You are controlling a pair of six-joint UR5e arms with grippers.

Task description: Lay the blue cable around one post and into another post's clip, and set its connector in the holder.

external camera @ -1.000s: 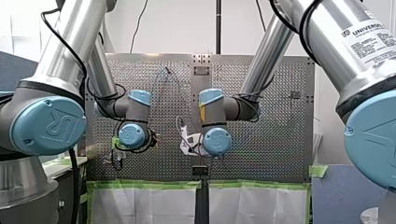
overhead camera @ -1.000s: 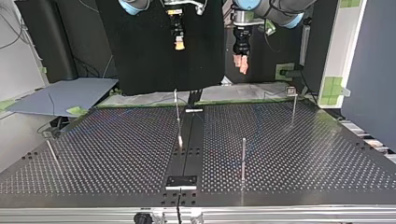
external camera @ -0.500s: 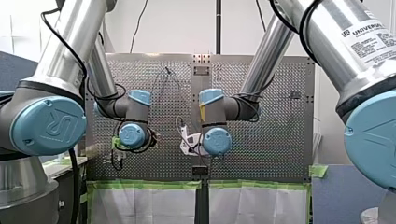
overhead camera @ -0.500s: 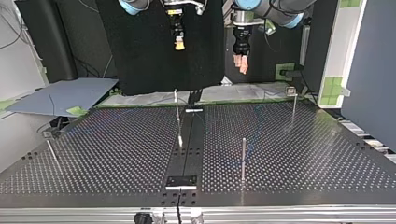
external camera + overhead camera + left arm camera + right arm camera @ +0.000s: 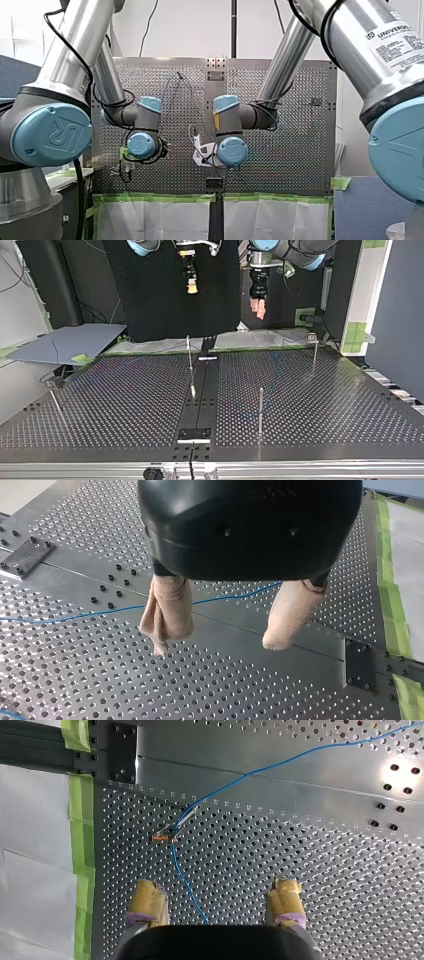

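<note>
Partway along, the blue cable (image 5: 186, 880) vanishes under my right gripper (image 5: 217, 892).

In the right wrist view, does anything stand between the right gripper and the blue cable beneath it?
Nothing visible does. The right gripper hangs open above the blue cable, which runs over the perforated table; only open air separates them.
</note>
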